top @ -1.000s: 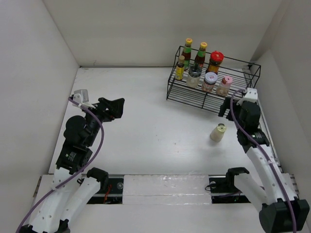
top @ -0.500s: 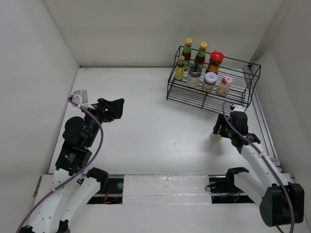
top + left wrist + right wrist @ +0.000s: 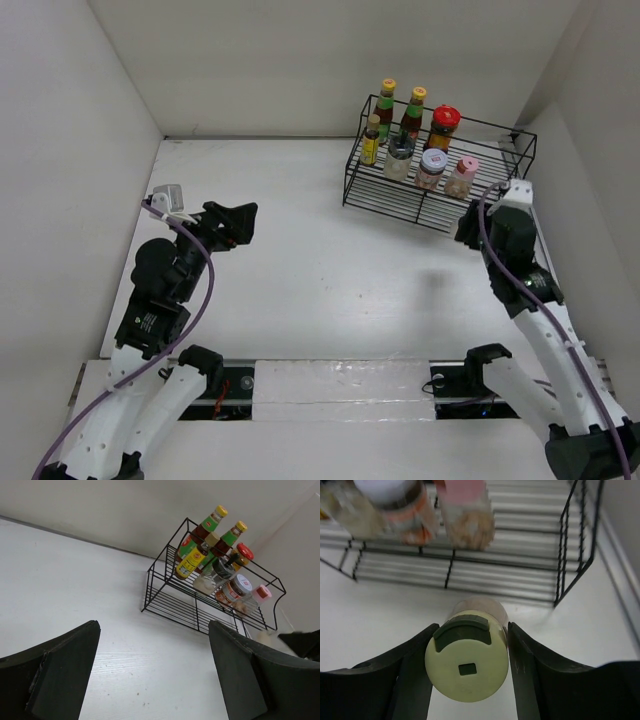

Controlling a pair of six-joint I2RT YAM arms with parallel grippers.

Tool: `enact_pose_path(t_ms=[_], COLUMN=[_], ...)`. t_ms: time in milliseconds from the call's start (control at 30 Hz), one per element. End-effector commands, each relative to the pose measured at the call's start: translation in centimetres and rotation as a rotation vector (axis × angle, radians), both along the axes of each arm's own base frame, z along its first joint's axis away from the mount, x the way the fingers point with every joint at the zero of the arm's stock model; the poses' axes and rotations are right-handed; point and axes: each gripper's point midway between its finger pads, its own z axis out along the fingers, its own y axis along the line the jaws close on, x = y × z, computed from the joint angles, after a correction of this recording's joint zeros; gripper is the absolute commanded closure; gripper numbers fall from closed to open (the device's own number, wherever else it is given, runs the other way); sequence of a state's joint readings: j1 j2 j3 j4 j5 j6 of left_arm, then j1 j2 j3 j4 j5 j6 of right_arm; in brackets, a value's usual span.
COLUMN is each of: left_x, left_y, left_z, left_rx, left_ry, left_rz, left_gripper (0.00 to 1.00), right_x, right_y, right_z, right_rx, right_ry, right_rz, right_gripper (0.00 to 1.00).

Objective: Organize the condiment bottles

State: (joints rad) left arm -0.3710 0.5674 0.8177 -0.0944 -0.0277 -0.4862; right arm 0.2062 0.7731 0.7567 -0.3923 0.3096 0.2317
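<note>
Robotics lab test cell, from where I'm driving. Plain white wall panels (image 3: 60,150) box in a white table (image 3: 300,250). My left arm (image 3: 160,295) and right arm (image 3: 525,295) mount on a metal rail (image 3: 340,383) at the near edge. A purple cable (image 3: 207,280) loops along the left one. A black wire rack (image 3: 400,205) of condiment bottles (image 3: 444,126) stands on the table.

A white table (image 3: 320,260) with a faint wood grain takes up the whole ground of the scene. Plain white walls box it in on three sides: a back wall (image 3: 330,60), a left wall (image 3: 60,150) and a right wall (image 3: 605,110). A thin dark seam runs where the table meets the back wall. A black wire rack (image 3: 395,200) stands near the far right corner. The light is soft and even, leaving one faint shadow (image 3: 435,283) on the table.
</note>
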Motion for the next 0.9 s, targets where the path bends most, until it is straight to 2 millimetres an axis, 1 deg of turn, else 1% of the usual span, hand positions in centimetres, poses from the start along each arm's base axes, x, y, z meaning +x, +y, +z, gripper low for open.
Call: enact_pose_path(t_ms=[0, 33, 67, 100, 133, 167, 233, 267, 300, 333, 367, 400, 433, 500, 533, 567, 600, 633, 667, 733, 767, 800, 833, 867], left_x=[0.1, 0.1, 0.1, 0.1, 0.1, -0.2, -0.2, -0.2, -0.2, -0.2, -0.2, -0.2, 0.1, 0.1, 0.1, 0.1, 0.2, 0.2, 0.2, 0.4, 0.4, 0.4, 0.4, 0.6], left_y=[-0.2, -0.2, -0.2, -0.2, -0.2, -0.1, -0.1, -0.1, -0.1, -0.1, -0.1, -0.1, -0.2, -0.2, -0.2, -0.2, 0.0, 0.0, 0.0, -0.1, -0.1, -0.1, -0.1, -0.2], left_z=[1.3, 1.3, 1.3, 1.3, 1.3, 1.5, 1.5, 1.5, 1.5, 1.5, 1.5, 1.5, 1.2, 1.2, 1.2, 1.2, 1.2, 1.2, 1.2, 1.0, 1.0, 1.0, 1.0, 0.7], left_rx=[-0.004, -0.004, -0.004, -0.004, -0.004, -0.007, -0.007, -0.007, -0.007, -0.007, -0.007, -0.007, -0.003, -0.003, -0.003, -0.003, -0.003, -0.003, -0.003, 0.000, 0.000, 0.000, 0.000, 0.004], left_ry=[-0.048, -0.048, -0.048, -0.048, -0.048, -0.056, -0.056, -0.056, -0.056, -0.056, -0.056, -0.056, -0.046, -0.046, -0.046, -0.046, -0.046, -0.046, -0.046, -0.038, -0.037, -0.037, -0.037, -0.028], left_rz=[-0.009, -0.009, -0.009, -0.009, -0.009, -0.009, -0.009, -0.009, -0.009, -0.009, -0.009, -0.009, -0.009, -0.009, -0.009, -0.009, 0.002, 0.002, 0.002, 0.002, 0.002, 0.002, 0.002, 0.002], left_gripper=[0.14, 0.14, 0.14, 0.14, 0.14, 0.14, 0.14, 0.14, 0.14, 0.14, 0.14, 0.14, 0.14, 0.14, 0.14, 0.14, 0.13, 0.13, 0.13, 0.13, 0.13, 0.13, 0.13, 0.13], right_x=[1.8, 2.2, 3.0, 3.4, 3.8, 4.1, 5.4, 5.9, 6.5, 7.6, 8.4, 9.0, 10.2, 11.3, 11.9, 12.5, 12.7, 12.8, 13.1, 13.2, 13.3, 13.1, 13.1, 13.0], right_y=[-2.5, -2.6, -2.9, -3.2, -3.2, -4.1, -4.9, -6.0, -6.3, -6.9, -7.0, -7.8, -8.0, -8.1, -8.2, -8.6, -8.5, -9.2, -9.0, -9.7, -9.5, -9.5, -9.8, -10.2], right_z=[8.2, 9.0, 10.3, 11.0, 11.4, 11.8, 12.1, 12.4, 12.8, 11.9, 11.8, 11.5, 10.5, 10.2, 10.4, 9.1, 8.6, 8.3, 7.8, 7.0, 6.0, 5.4, 4.9, 4.9], right_rx=[-0.034, -0.037, -0.029, -0.036, -0.032, -0.035, -0.044, -0.045, -0.042, -0.045, -0.037, -0.036, -0.031, -0.029, -0.029, -0.035, -0.026, -0.023, -0.012, 0.004, 0.009, 0.010, 0.022, 0.022], right_ry=[-0.198, -0.218, -0.247, -0.259, -0.267, -0.274, -0.278, -0.286, -0.295, -0.268, -0.263, -0.256, -0.224, -0.212, -0.218, -0.184, -0.173, -0.164, -0.155, -0.144, -0.123, -0.109, -0.108, -0.109], right_rz=[-0.130, -0.125, -0.136, -0.145, -0.142, -0.170, -0.189, -0.217, -0.218, -0.225, -0.207, -0.216, -0.201, -0.174, -0.174, -0.175, -0.153, -0.161, -0.156, -0.166, -0.158, -0.158, -0.165, -0.176], right_gripper=[0.48, 0.48, 0.48, 0.48, 0.48, 0.48, 0.48, 0.48, 0.48, 0.48, 0.48, 0.48, 0.48, 0.48, 0.48, 0.48, 0.48, 0.45, 0.43, 0.38, 0.34, 0.33, 0.31, 0.29])
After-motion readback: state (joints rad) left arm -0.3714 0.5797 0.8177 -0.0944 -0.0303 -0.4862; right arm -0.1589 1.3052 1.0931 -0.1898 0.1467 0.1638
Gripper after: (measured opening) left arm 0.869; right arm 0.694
